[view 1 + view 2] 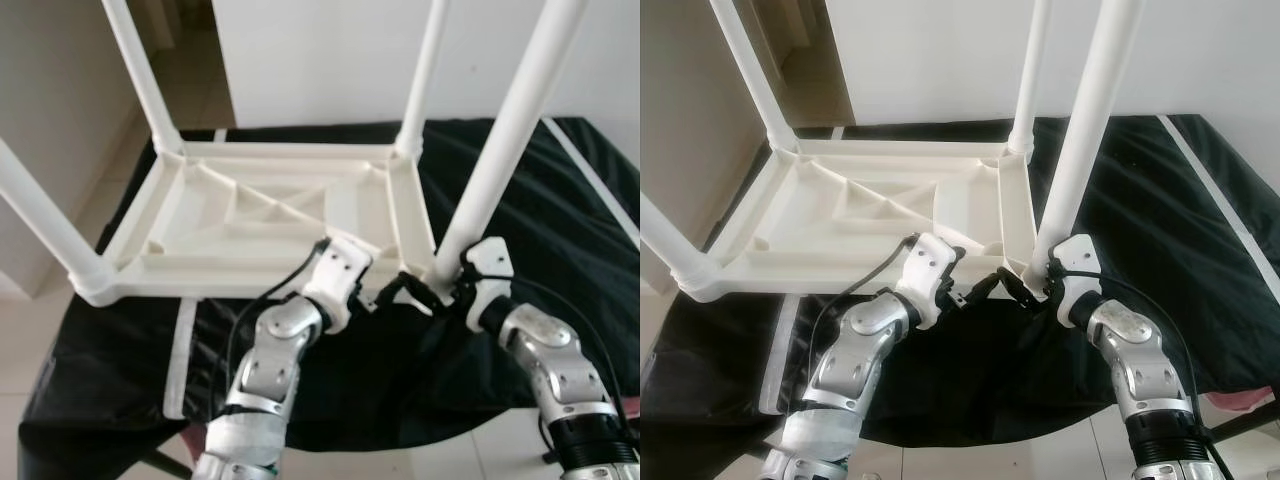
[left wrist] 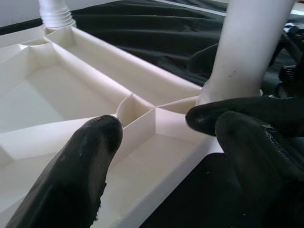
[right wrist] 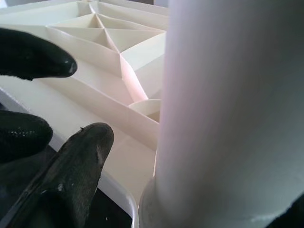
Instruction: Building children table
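We see a white plastic children's table (image 1: 270, 215) lying upside down on a black cloth (image 1: 560, 230) that covers a raised surface, its ribbed underside facing up and four white tubular legs rising from the corner sockets. Both grippers work at the near right corner. The near right leg (image 1: 500, 150) stands in its socket there, leaning slightly to the right in the head views. Our left gripper (image 1: 392, 290) reaches to that corner from the near side, its black fingers (image 2: 80, 175) spread: one finger lies over the ribbed tray inside the rim, the other outside the rim on the cloth side, so the corner edge sits between them without a clear pinch. Our right gripper (image 1: 450, 285) sits just beside the base of the same leg, with one finger (image 3: 71, 175) near the table rim and the leg base close on its other side; it stands open and does not clamp the leg. The table surface is smooth, matte, cream-white, with thin upright ribs forming triangles and rectangles. The legs are plain round tubes, the far one (image 2: 56, 13) threaded at its base. The cloth is wrinkled and slightly glossy, with a white strip (image 1: 180, 350) along its edge. Pale floor tiles (image 1: 50, 330) show to the left.
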Controlling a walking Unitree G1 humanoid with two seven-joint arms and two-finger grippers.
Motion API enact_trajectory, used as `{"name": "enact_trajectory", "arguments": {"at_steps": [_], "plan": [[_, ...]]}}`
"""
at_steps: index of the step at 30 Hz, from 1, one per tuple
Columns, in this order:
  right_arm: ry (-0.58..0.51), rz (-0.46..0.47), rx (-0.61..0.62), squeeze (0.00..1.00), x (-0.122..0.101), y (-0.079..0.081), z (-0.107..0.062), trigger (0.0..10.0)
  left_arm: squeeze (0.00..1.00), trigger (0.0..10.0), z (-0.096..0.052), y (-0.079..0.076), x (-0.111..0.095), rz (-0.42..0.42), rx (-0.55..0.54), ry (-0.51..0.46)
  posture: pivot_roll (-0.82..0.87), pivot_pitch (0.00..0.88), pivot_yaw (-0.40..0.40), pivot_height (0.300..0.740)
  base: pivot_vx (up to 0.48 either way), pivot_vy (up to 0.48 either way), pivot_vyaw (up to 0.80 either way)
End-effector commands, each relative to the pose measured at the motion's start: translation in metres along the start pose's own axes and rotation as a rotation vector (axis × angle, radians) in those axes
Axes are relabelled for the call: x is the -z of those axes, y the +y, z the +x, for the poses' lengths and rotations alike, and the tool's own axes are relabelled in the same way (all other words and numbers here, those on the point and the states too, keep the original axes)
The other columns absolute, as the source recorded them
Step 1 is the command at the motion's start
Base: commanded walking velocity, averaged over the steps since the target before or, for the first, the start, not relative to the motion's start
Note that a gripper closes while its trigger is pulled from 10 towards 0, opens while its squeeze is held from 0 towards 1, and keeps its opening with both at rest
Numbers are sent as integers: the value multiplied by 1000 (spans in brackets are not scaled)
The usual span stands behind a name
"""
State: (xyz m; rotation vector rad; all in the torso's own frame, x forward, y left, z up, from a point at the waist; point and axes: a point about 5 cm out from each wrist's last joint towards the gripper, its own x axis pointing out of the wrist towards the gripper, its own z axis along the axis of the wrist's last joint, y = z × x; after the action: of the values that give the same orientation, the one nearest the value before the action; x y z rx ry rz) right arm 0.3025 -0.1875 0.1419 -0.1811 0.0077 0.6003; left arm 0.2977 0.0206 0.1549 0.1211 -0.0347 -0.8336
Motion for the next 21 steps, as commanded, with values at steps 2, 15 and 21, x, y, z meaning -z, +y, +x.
{"name": "enact_trajectory", "arguments": {"at_steps": [2, 15, 21], "plan": [[22, -20, -52, 0, 3, 5, 3, 10000, 0, 10000, 4, -5, -3, -42, -84, -26, -68, 69, 32, 740, 0, 0, 0], [54, -73, -82, 0, 5, -7, -1, 0, 0, 10000, 0, -17, 1, -3, 5, -17, -82, 64, 31, 740, 0, 0, 0], [33, -23, -30, 0, 5, 0, -4, 7765, 0, 10000, 1, -22, 2, -3, 22, -15, -87, 66, 32, 740, 0, 0, 0]]}}
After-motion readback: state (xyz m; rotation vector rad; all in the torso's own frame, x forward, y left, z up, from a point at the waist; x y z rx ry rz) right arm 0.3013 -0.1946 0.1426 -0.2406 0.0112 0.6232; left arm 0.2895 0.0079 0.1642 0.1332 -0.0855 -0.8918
